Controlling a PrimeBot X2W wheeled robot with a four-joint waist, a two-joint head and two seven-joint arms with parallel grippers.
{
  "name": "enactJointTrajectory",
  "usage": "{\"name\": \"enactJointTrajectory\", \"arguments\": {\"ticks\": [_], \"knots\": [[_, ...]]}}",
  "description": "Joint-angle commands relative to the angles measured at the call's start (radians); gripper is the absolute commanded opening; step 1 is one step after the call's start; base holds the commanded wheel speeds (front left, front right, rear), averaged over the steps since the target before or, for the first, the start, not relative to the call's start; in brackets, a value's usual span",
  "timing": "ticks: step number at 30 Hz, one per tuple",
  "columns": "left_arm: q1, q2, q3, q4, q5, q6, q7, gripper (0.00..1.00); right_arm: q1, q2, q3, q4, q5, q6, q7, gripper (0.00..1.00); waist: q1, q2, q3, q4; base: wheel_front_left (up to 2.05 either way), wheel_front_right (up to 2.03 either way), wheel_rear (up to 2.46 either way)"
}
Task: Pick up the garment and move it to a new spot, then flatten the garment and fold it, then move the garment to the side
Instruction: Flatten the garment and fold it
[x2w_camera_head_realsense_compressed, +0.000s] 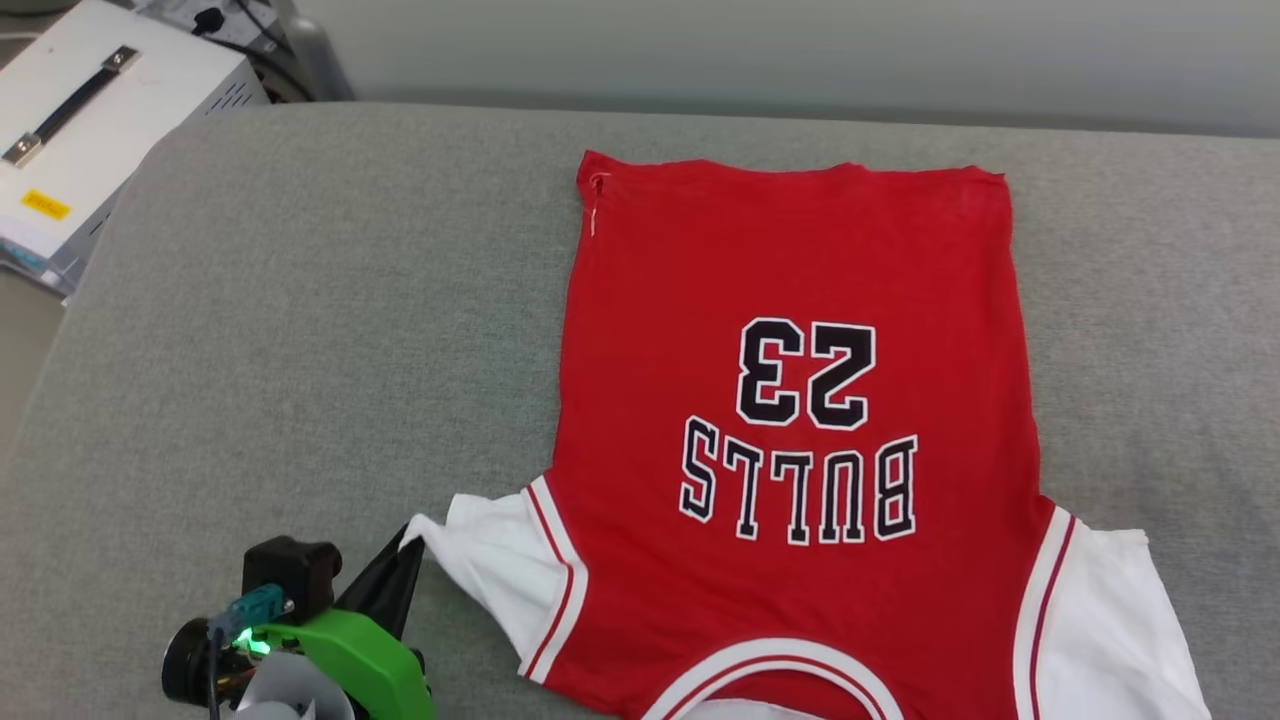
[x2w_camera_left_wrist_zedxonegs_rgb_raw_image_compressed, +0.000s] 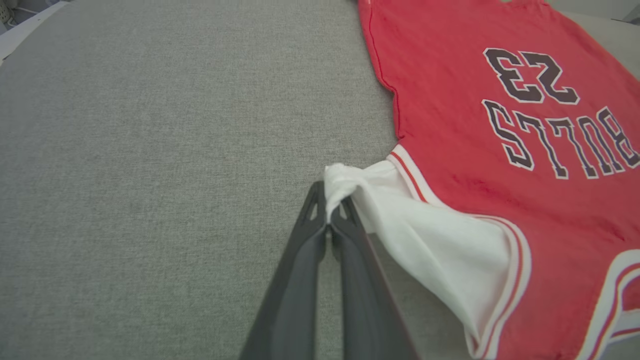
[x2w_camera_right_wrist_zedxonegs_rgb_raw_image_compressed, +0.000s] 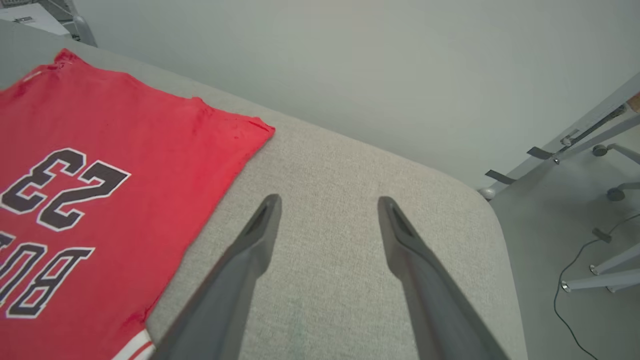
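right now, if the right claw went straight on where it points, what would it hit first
Probably the bare grey cushion ahead of the open right claw, though depth is unclear; the garment lies off to one side.

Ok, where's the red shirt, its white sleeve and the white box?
red shirt (x2w_camera_head_realsense_compressed: 800, 250): head view, cloth above the number.
white sleeve (x2w_camera_left_wrist_zedxonegs_rgb_raw_image_compressed: 435, 240): left wrist view, the sleeve's middle.
white box (x2w_camera_head_realsense_compressed: 160, 85): head view, top beside the handle.

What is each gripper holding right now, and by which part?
Left gripper pinches the white sleeve tip of the garment; right gripper, open, holds nothing.
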Motion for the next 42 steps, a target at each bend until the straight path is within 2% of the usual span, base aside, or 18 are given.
{"name": "enactJointTrajectory", "arguments": {"ticks": [1,4,8,14,20,30,39,40,41,42], "knots": [[-0.028,-0.012,0.0,-0.008,0.025,0.006,0.001,0.0,-0.064,0.005,-0.009,-0.013,0.005,-0.001,0.032,1.0,0.0001,0.0054,0.067,0.06,0.0,0.0,0.0],[-0.059,-0.025,-0.001,-0.023,0.047,0.004,0.0,0.0,-0.192,0.009,0.001,-0.004,0.009,-0.001,0.128,1.0,0.0001,0.0054,0.109,0.09,0.0,0.0,0.0],[-0.098,-0.048,-0.006,-0.033,0.079,-0.001,-0.001,0.0,-0.374,0.012,0.061,0.052,0.041,-0.001,0.317,1.0,0.0001,0.0054,0.167,0.125,0.0,0.0,0.0],[-0.152,-0.087,-0.011,-0.045,0.123,-0.014,-0.003,0.0,-0.629,0.037,0.137,0.192,0.089,-0.001,0.664,1.0,0.0001,0.0054,0.255,0.172,0.0,0.0,0.0],[-0.199,-0.127,-0.017,-0.041,0.16,-0.032,-0.005,0.0,-0.807,0.075,0.129,0.315,0.039,-0.001,0.864,1.0,0.0001,0.0054,0.336,0.217,0.0,0.0,0.0],[-0.258,-0.179,-0.014,-0.019,0.203,-0.072,-0.007,0.0,-0.901,0.125,0.087,0.447,-0.087,-0.001,0.91,1.0,0.0001,0.0054,0.435,0.278,0.0,0.0,0.0],[-0.262,-0.21,0.0,0.004,0.229,-0.087,-0.008,0.0,-0.778,0.139,0.109,0.512,-0.072,-0.001,0.907,1.0,0.0001,0.0054,0.452,0.281,0.0,0.0,0.0],[-0.261,-0.212,0.003,0.009,0.23,-0.09,-0.008,0.0,-0.769,0.131,0.11,0.511,-0.069,-0.001,0.903,0.24,0.0001,0.0054,0.449,0.281,0.0,0.0,0.0],[-0.259,-0.214,0.005,0.012,0.231,-0.091,-0.008,0.0,-0.766,0.126,0.108,0.511,-0.065,-0.001,0.9,0.0,0.0001,0.0054,0.445,0.28,0.0,0.0,0.0],[-0.258,-0.216,0.008,0.014,0.233,-0.093,-0.008,0.0,-0.764,0.121,0.108,0.509,-0.065,-0.001,0.896,0.0,0.0001,0.0054,0.441,0.278,0.0,0.0,0.0]]}}
